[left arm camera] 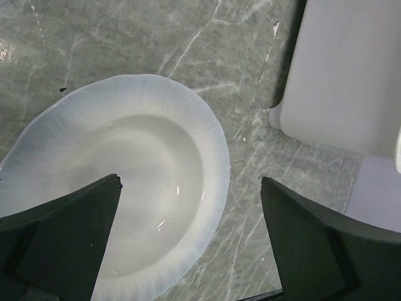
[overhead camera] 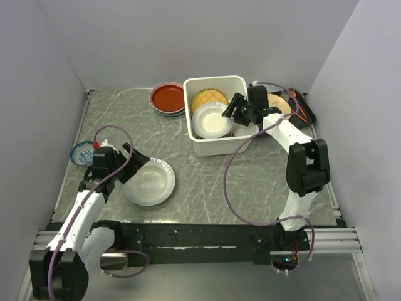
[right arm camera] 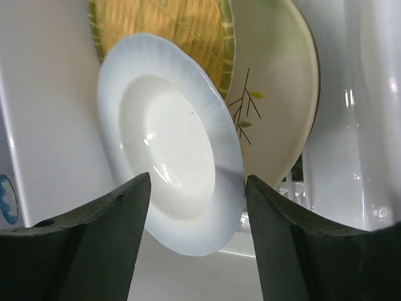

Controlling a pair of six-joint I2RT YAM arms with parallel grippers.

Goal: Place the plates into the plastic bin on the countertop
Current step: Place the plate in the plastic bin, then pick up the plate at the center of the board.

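the plastic bin (overhead camera: 216, 145) stands toward the far edge of the table (overhead camera: 263, 182), a little right of the middle. inside it a white plate (right arm camera: 169, 169) lies almost flat, and behind it are a yellow lattice plate (overhead camera: 208, 99) and a cream plate with a branch (right arm camera: 276, 106). the right gripper (overhead camera: 233, 111) hangs over the right side of the bin. its fingers are apart on both sides of the white plate's rim and they do not clamp it, so this plate seems to be delivered.

a second white plate (overhead camera: 149, 182) lies flat on the table, near the left near corner. the left gripper (overhead camera: 128, 164) is low over its left rim with the fingers wide apart, one above the plate and one outside it. i judge that the step in hand is the pick of this plate. the next move needs the fingers to go down over the thin rim, close on it firmly, then lift and carry it to the bin without hitting the right arm.

a stack with a red plate (overhead camera: 168, 97) on top waits at the far edge, just beside the bin.
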